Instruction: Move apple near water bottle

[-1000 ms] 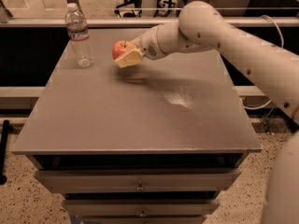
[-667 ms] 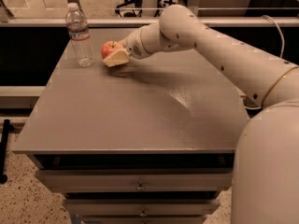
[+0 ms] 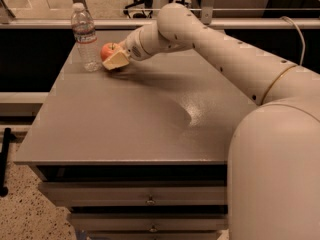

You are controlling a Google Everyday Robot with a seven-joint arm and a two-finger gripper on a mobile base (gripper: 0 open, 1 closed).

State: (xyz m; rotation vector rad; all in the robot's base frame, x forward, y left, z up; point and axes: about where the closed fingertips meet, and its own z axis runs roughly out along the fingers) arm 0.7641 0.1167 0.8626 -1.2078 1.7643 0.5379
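— Where is the round red apple [image 3: 108, 49] with the yellow spot?
— At the far left of the flat grey table top [image 3: 140, 119], just beside the tall clear plastic water bottle [image 3: 85, 36] with the white cap. The bottle stands up straight, to the left of the apple.
— What is the gripper [image 3: 112, 57] doing?
— It is opening around the apple. One cream finger [image 3: 118, 60] presses on the apple's near side. The apple is low over the table; I cannot tell if it touches.
— And the arm?
— The big white robot arm [image 3: 225, 54] reaches in from the right. Grey drawers [image 3: 150, 200] sit under the table top.
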